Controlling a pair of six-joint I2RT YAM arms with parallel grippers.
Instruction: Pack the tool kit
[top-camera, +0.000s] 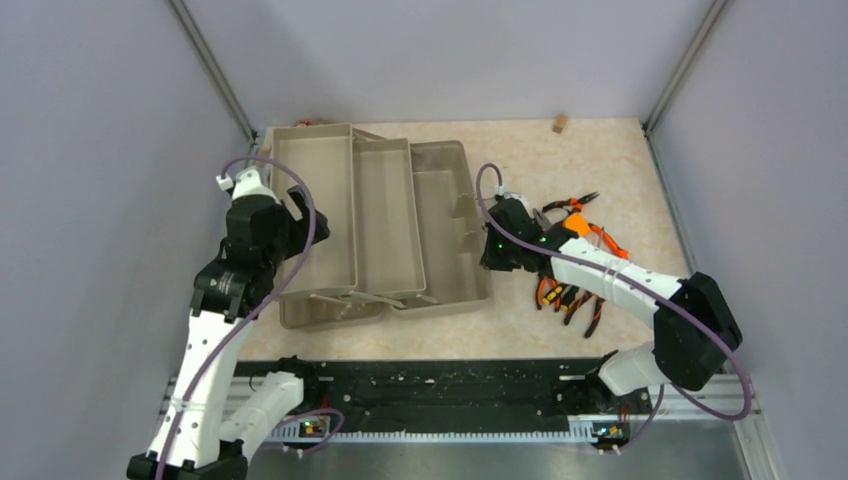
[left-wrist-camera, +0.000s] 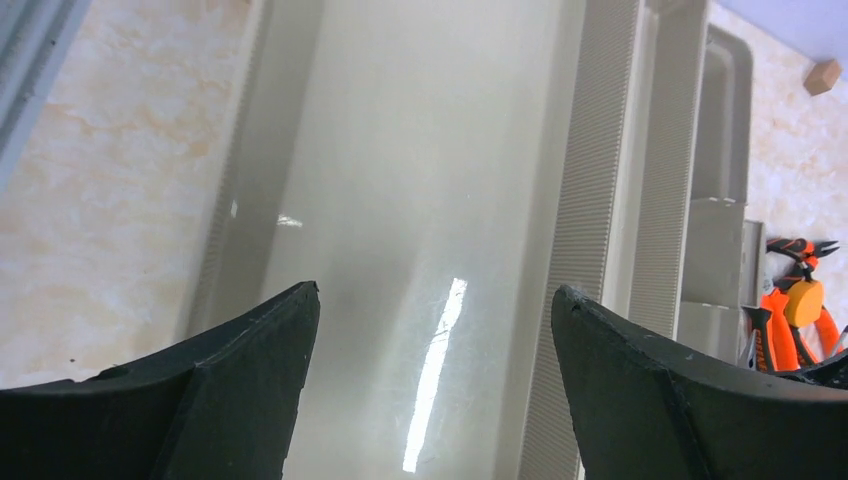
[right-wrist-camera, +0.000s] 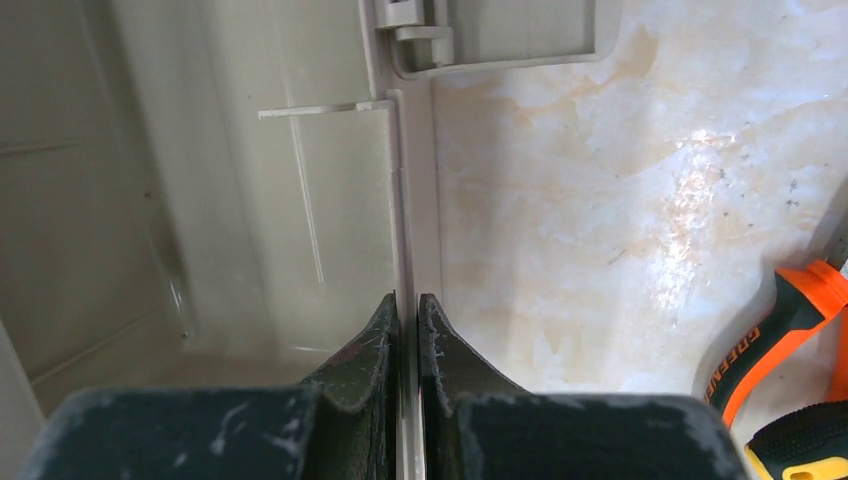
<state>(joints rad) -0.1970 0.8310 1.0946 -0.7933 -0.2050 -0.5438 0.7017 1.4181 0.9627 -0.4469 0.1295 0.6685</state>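
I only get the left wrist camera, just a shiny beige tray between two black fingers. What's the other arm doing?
Observer: The right tool is pinched shut on the thin right wall of the toolbox, as the right wrist camera shows.
Child: Did anything get packed yet?
Observer: It doesn't look like it. From the top camera, both trays and the bottom of the box look empty.
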